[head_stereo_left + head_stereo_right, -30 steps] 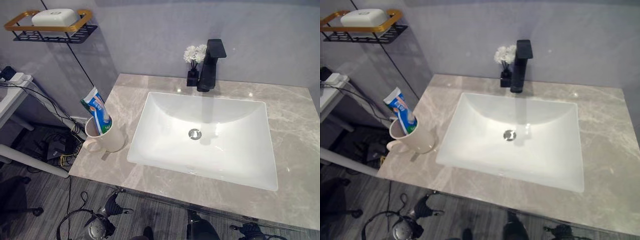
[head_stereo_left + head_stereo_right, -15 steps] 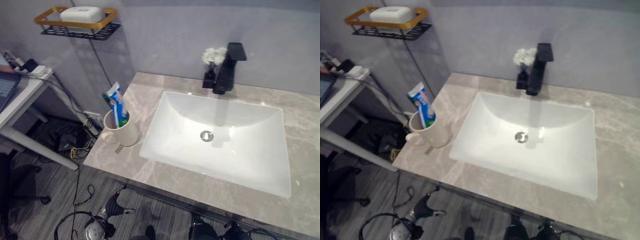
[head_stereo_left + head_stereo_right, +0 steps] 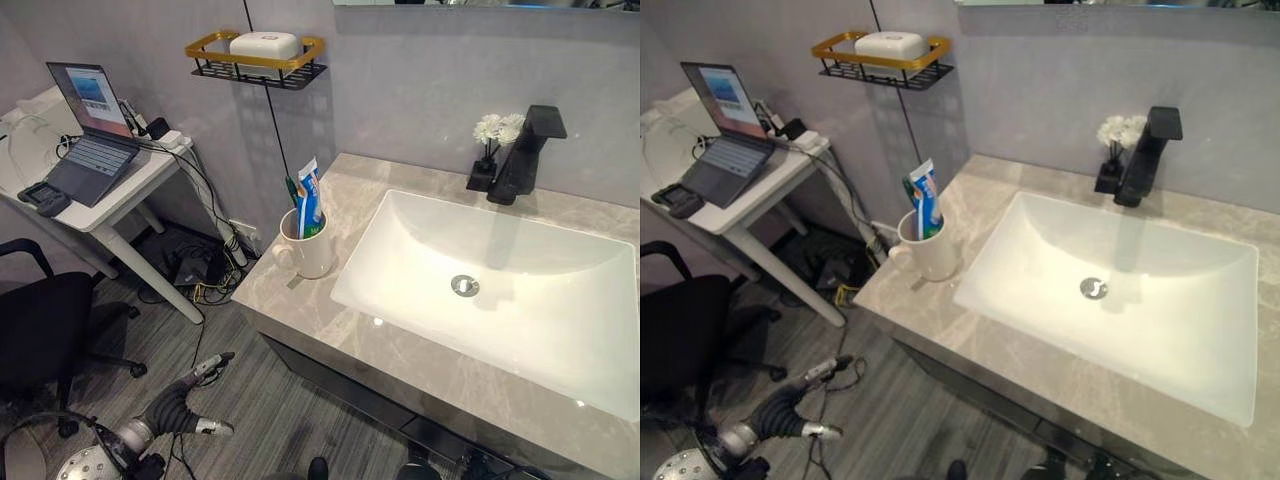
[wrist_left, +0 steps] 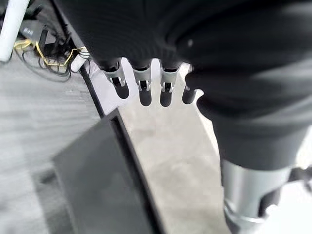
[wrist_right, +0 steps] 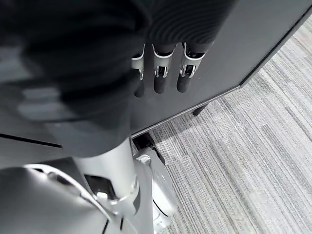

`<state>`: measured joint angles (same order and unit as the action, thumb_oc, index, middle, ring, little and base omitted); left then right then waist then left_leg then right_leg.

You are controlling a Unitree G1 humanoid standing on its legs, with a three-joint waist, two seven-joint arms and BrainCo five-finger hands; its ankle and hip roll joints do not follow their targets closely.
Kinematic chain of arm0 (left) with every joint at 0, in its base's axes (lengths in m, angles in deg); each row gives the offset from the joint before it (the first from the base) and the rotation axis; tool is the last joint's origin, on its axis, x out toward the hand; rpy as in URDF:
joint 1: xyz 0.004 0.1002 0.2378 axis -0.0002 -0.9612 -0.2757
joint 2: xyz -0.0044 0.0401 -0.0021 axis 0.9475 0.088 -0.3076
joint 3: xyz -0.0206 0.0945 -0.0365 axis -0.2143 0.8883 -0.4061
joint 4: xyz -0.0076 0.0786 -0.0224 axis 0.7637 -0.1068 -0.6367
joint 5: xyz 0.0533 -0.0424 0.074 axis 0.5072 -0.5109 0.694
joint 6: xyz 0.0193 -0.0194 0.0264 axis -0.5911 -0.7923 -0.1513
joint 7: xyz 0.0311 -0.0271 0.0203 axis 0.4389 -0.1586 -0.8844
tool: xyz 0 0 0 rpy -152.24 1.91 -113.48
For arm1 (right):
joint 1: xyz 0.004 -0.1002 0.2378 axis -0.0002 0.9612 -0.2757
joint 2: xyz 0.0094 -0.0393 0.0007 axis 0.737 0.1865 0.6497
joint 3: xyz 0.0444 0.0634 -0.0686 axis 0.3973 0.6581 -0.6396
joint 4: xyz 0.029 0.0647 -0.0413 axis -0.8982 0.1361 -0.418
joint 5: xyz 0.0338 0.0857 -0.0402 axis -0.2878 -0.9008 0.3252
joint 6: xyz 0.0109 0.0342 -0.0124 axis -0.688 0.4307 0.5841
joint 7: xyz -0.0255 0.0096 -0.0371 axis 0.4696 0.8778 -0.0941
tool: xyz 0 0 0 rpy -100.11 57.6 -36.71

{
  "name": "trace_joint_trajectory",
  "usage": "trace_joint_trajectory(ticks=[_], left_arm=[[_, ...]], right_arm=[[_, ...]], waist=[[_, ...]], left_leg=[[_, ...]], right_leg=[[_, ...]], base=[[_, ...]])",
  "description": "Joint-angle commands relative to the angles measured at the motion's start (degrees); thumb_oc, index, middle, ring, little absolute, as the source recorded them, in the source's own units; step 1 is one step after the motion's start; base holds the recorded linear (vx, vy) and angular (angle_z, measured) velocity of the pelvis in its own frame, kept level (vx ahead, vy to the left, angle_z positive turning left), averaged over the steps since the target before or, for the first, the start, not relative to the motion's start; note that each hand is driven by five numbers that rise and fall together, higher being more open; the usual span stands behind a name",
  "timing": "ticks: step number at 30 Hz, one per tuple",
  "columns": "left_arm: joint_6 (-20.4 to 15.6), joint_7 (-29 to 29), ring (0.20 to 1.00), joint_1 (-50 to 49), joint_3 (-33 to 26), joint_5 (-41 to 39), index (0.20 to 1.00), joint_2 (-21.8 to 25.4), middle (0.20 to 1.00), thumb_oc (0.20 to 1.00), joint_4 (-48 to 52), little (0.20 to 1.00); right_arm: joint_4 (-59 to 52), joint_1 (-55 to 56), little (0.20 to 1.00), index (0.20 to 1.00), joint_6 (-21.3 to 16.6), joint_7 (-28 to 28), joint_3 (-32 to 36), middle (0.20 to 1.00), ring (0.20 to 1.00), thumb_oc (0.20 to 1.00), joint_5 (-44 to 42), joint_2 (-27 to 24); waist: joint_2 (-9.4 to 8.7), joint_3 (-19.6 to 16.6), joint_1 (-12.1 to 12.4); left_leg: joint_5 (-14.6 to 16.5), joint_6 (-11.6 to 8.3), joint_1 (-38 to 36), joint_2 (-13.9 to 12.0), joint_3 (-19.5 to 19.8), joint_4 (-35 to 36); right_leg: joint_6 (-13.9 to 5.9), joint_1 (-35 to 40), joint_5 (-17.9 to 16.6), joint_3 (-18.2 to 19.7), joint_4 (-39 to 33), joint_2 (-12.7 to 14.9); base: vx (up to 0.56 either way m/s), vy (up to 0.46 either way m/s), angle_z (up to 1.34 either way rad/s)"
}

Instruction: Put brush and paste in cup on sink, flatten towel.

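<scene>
Here, paste (image 3: 309, 196) in cup (image 3: 308, 247), brush (image 3: 292, 190) mostly hidden (behind paste)

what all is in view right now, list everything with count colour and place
cup: 1, cream, on the counter left of the basin
toothpaste tube: 1, blue and white, standing in the cup
toothbrush: 1, green, in the cup beside the tube
counter: 1, grey marble
basin: 1, white, set in the counter
tap: 1, black, behind the basin
flowers: 1 small bunch, white, in a dark vase left of the tap
wall rack: 1, gold and black, above the cup
soap dish: 1, white, on the rack
desk: 1, white, far left
laptop: 1, open, on the desk
chair: 1, black, lower left
left hand: fingers straight, hanging low by the counter edge
right hand: fingers straight, hanging by the dark cabinet front
</scene>
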<state>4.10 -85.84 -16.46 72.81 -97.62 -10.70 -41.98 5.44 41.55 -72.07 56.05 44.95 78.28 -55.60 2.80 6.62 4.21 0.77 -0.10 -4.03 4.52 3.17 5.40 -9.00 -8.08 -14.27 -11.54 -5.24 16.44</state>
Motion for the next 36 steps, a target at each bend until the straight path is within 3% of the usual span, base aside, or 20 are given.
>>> trace_joint_trajectory(ticks=[1,11,23,36], left_arm=[[-1.9,-1.99,0.2,3.89,-6.81,-9.47,0.2,1.08,0.2,0.2,6.07,0.2],[-2.65,2.38,0.2,11.23,-11.11,-13.42,0.2,-6.67,0.2,0.2,5.59,0.2],[-2.74,3.84,0.2,16.59,-8.03,-10.59,0.2,-10.95,0.2,0.2,3.56,0.2],[-2.26,4.8,0.2,19.66,-3.33,-8.71,0.2,-13.16,0.2,0.2,0.94,0.2]], right_arm=[[-2.77,-10.68,1.0,1.0,-2.63,0.28,0.71,1.0,1.0,1.0,0.29,1.4],[-3.89,-7.38,1.0,1.0,-2.21,0.46,2.53,1.0,1.0,1.0,-0.34,1.3],[-4.34,-5.98,1.0,1.0,-1.78,-0.81,4.04,1.0,1.0,1.0,-0.69,0.12],[-5.02,-6.0,1.0,1.0,-1.62,-2.87,4.36,1.0,1.0,1.0,-1.92,-0.19]], waist=[[-0.08,2.41,0.6],[-0.57,2.74,-0.63],[0.3,3.23,-3.15],[0.65,2.94,-5.12]], left_leg=[[4.04,2.38,0.77,3.24,-1.89,-2.48],[3.79,1.67,0.95,2.88,-3.16,-1.99],[3.2,0.96,3.24,2.62,-6.62,-1.5],[2.81,0.59,4.69,2.15,-7.55,-1.09]], right_leg=[[-5.12,-0.06,-2.02,1.97,1.76,2.03],[-4.83,-1.63,-2.29,3.43,0.98,1.61],[-4.78,-6.36,-3.31,7.14,0.24,0.33],[-4.37,-8.87,-3.15,9.62,0.24,-0.96]], base=[[0.01,0.005,-0.03],[0.0,-0.011,-0.12],[-0.01,-0.004,-0.15],[0.02,-0.014,-0.08]])
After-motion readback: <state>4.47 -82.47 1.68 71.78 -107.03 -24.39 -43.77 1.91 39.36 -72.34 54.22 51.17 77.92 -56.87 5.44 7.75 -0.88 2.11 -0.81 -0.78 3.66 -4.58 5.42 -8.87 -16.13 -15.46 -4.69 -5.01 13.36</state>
